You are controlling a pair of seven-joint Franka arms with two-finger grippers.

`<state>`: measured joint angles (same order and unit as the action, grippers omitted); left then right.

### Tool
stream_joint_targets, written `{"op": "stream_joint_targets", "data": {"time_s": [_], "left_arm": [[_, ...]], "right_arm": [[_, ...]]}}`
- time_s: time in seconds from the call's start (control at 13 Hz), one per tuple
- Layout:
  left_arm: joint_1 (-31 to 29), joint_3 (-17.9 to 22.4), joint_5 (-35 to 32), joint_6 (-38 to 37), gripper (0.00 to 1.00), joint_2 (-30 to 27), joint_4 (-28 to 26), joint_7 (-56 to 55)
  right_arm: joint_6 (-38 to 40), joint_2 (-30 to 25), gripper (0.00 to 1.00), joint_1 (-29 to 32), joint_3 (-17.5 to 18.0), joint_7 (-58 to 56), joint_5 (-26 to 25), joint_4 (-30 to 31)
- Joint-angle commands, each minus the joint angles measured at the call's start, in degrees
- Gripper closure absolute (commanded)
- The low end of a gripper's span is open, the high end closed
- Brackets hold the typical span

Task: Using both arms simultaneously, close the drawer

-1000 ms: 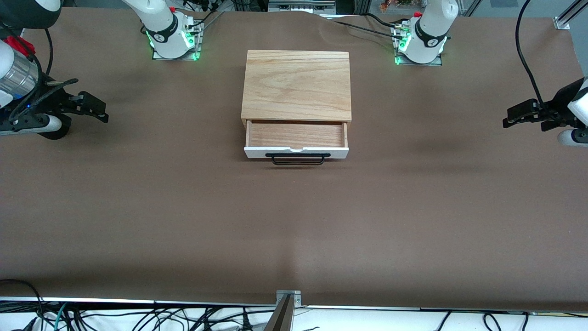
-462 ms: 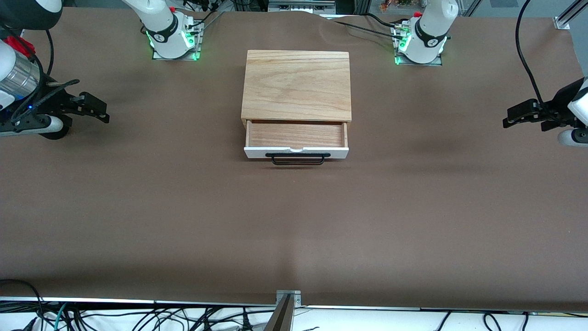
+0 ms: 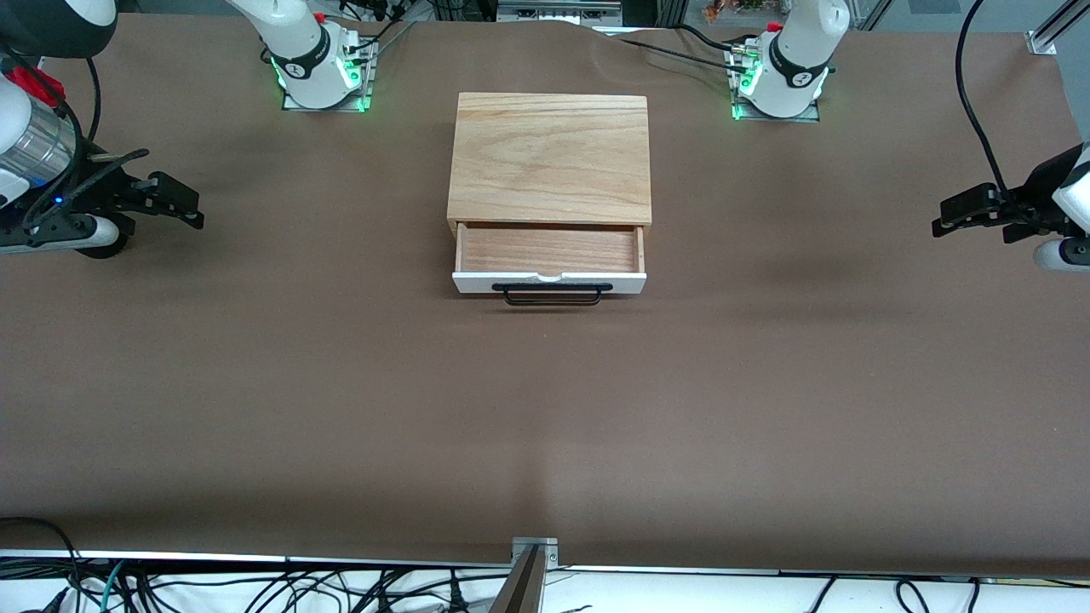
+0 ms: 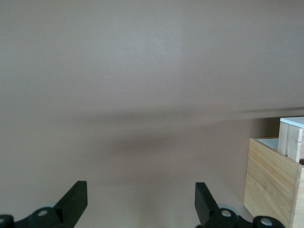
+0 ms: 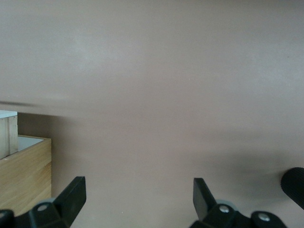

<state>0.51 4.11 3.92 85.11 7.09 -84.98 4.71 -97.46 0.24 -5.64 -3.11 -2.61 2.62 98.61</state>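
The drawer (image 3: 549,251) stands pulled out of the light wood box (image 3: 549,157) at the table's middle. Its white front panel (image 3: 477,283) and black wire handle (image 3: 552,295) face the front camera, and its reddish-brown inside is bare. My right gripper (image 3: 189,209) is open and empty, over the table toward the right arm's end, well apart from the box. My left gripper (image 3: 943,217) is open and empty toward the left arm's end. In the left wrist view the open gripper (image 4: 141,190) looks down at bare table, with the box at the right edge (image 4: 273,180). In the right wrist view the open gripper (image 5: 138,187) looks down at bare table, with the box at the left edge (image 5: 23,175).
The brown table cover (image 3: 545,409) stretches wide around the box. The two green-lit arm bases (image 3: 324,77) (image 3: 779,81) stand farther from the front camera than the box. Black cables (image 3: 975,102) hang at the left arm's end.
The right arm has shifted very slightly. The left arm and the drawer have not moved.
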Motion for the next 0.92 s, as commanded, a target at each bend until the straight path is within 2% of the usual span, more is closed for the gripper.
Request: {"op": "stream_joint_targets", "data": {"time_s": [0.0, 0.62, 0.85], "left_arm": [[-0.69, -0.77, -0.75, -0.47, 0.0, 0.64, 1.66, 0.03], [-0.77, -0.68, -0.66, -0.47, 0.0, 1.08, 1.57, -0.06], [0.54, -1.3, 0.73, -0.65, 0.0, 2.05, 1.66, -0.14]], "right_arm": [[-0.45, -0.51, 0.0, 0.1, 0.29, -0.29, -0.6, 0.71], [-0.8, -0.42, 0.0, -0.16, 0.38, -0.37, -0.6, 0.8], [-3.16, 2.21, 0.0, -1.13, 0.56, -0.2, 0.8, 0.8]]}}
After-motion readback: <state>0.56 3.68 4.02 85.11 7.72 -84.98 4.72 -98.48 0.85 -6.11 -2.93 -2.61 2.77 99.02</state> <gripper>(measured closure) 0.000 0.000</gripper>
